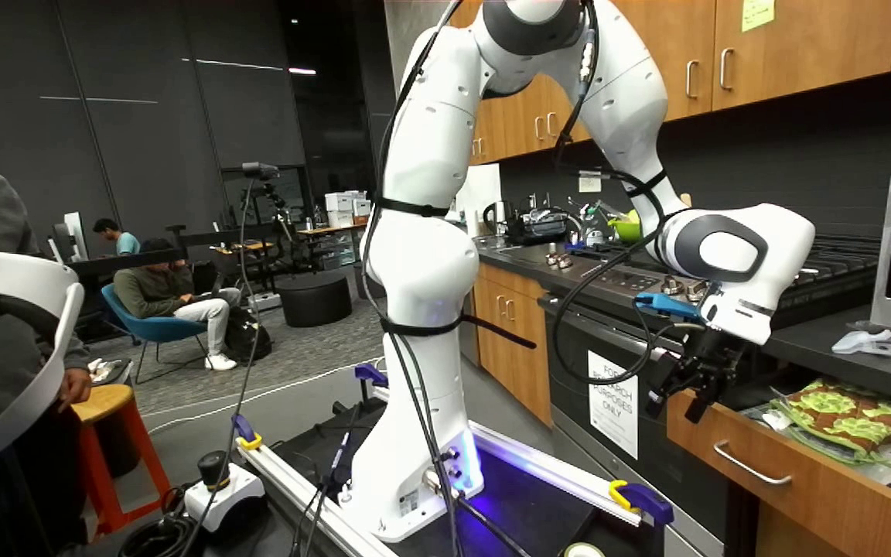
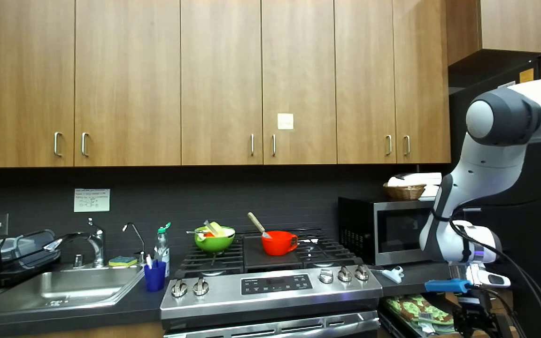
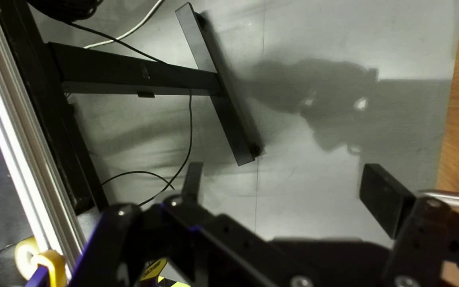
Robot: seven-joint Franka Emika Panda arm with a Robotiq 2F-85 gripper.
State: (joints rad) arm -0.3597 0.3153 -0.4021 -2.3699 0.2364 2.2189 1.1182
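Grey floor [image 3: 305,215] lies below wide, empty jaws; beyond one finger [image 3: 385,201], a silver metal bar handle [image 3: 448,197] follows the brown wooden drawer front [image 1: 840,495].

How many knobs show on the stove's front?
5 in an exterior view: left of the display panel, a far-left knob and its neighbour; right of it, an inner knob, a middle knob and a far-right knob. None looks hidden.

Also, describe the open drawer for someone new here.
Start at the oven. Right of it in both exterior views, under the dark counter, is a wood-fronted drawer near the robot's fingers. Unlike the shut cabinets above, it's pulled out, showing green-and-brown patterned cloth.
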